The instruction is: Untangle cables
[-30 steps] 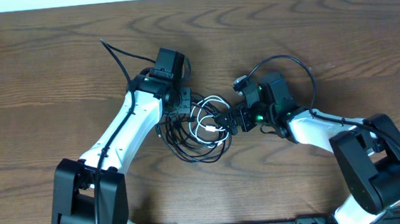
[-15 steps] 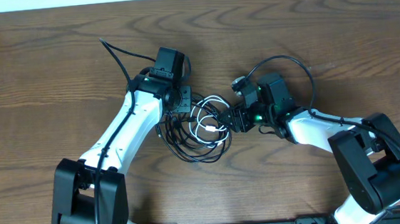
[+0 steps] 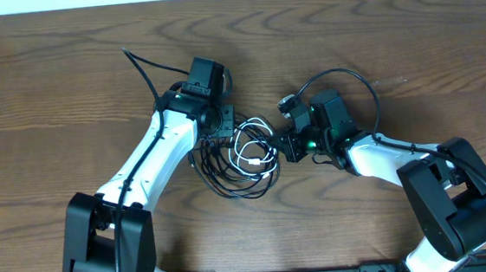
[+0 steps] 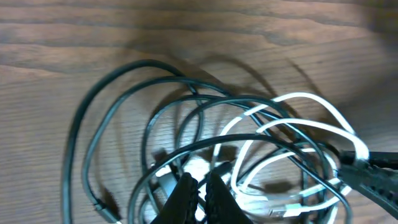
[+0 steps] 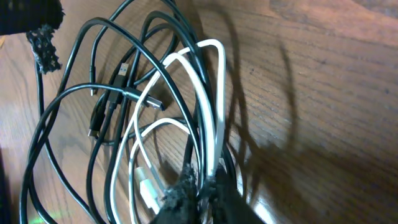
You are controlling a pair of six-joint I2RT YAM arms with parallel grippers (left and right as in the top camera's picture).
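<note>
Across the whole overhead view runs a brown wood-grain table (image 3: 64, 72), which carries everything described below.

**Arms.** A white-and-black left robot arm (image 3: 153, 152) reaches from the near edge toward the middle of the table. A matching right robot arm (image 3: 392, 155) comes in from the near right corner. A thick black lead (image 3: 140, 68) trails from the left arm toward the far edge, and a second thick black lead (image 3: 356, 77) loops above the right wrist.

**Task object.** A tangle of thin black and white cables (image 3: 238, 158) lies flat near the middle of the table, between the two wrists and well away from every edge. Several black cables (image 4: 118, 81) form the wide outer loops. The white cable (image 5: 211, 81) is coiled inside them, on the side nearer the right arm, and black and white strands cross at many points.

**Grippers.** The left gripper (image 4: 200, 185) sits at the far left side of the tangle with its fingers drawn almost together. Black strands run past the tips, but the frames do not show whether one is pinched. The right gripper (image 5: 200, 186) is at the right side of the tangle, closed on a strand of the white cable that runs straight down between its fingers.

**Plug ends.** A small black plug (image 5: 127, 70) and a small silver-tipped plug (image 5: 155, 102) lie within the loops. A white plug (image 5: 146, 186) lies just beside the right fingers.
</note>
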